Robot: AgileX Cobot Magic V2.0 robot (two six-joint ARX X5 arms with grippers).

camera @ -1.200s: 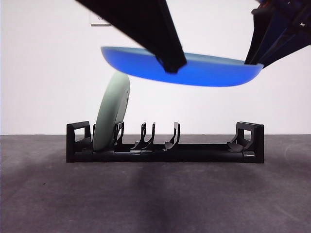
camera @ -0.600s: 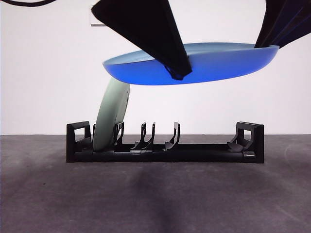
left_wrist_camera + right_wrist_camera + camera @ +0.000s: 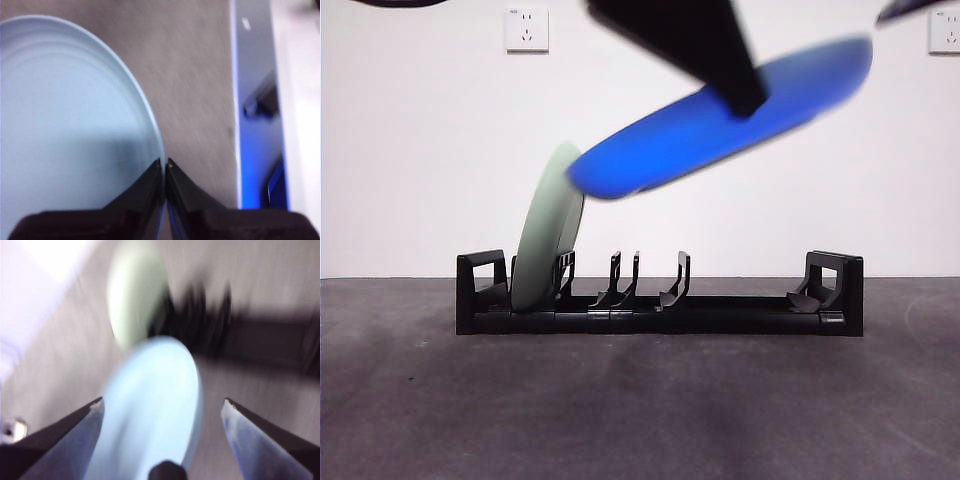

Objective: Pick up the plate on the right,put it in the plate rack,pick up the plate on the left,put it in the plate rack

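Grey matte tabletop (image 3: 640, 400) fills the lower part of the front view, with a white wall (image 3: 420, 150) behind carrying one socket (image 3: 526, 29) at 11 o'clock and another (image 3: 944, 30) at 2 o'clock. On the table stands the plate rack (image 3: 660, 300), long, low and black, with a pale green plate (image 3: 548, 232) upright in its slots toward 9 o'clock. Above the rack hangs the blue plate (image 3: 720, 120), tilted, its low edge just beside the green plate's top.

Only the left wrist view shows the grip: the left gripper (image 3: 164, 163) has its jaws pinched onto the blue plate's rim, the pale inner face (image 3: 65, 125) spread beside them. Only the right wrist view shows the right gripper (image 3: 162, 407) spread wide, holding nothing, the blurred blue plate between its jaws and the green plate and rack beyond.
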